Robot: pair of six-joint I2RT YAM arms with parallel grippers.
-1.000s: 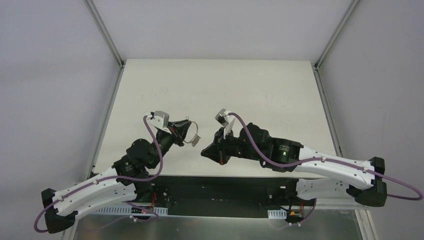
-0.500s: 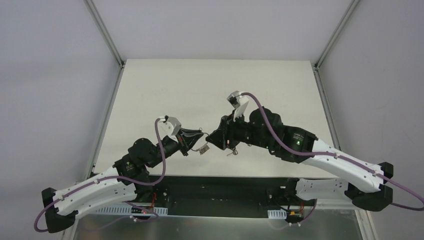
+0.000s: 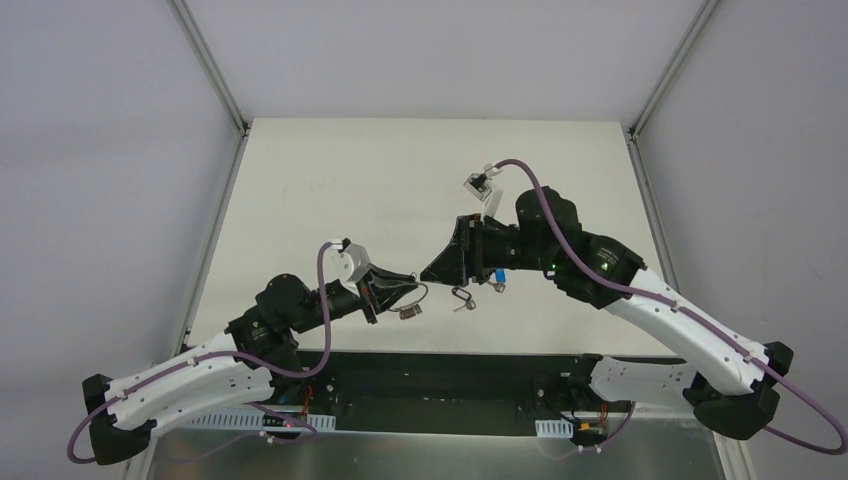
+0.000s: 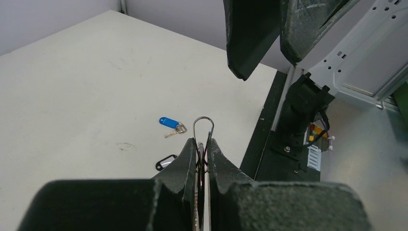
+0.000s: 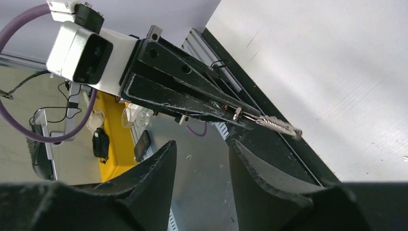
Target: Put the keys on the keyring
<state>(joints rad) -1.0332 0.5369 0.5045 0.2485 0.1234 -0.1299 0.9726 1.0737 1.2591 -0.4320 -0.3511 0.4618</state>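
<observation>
While the left tool (image 3: 406,289) is pinched tight on the keyring (image 4: 203,117), the right tool (image 3: 430,273) faces it from the other side with nothing in it; its two dark fingers (image 4: 250,38) stand plainly apart, and from its own wrist camera the gap between them is bare. The tips of the two tools are near each other over the near part of the desk (image 3: 400,170) but do not touch.

From the left wrist camera a narrow loop of the ring's silver wire pokes out past the closed fingertips; from above, the small metal piece (image 3: 409,312) shows just beside the tip of that tool, on the side toward the arm bases.

Both keys lie flat on the desk, off the ring. The black-headed key (image 4: 166,162) is the closer one to the left tool; from above it sits just on the near side of the right tool's tip. The blue-headed key (image 4: 168,121) lies a little farther out, close beside the right wrist, its metal blade pointing roughly toward the black one; the two are near each other yet apart, and neither touches a tool.
</observation>
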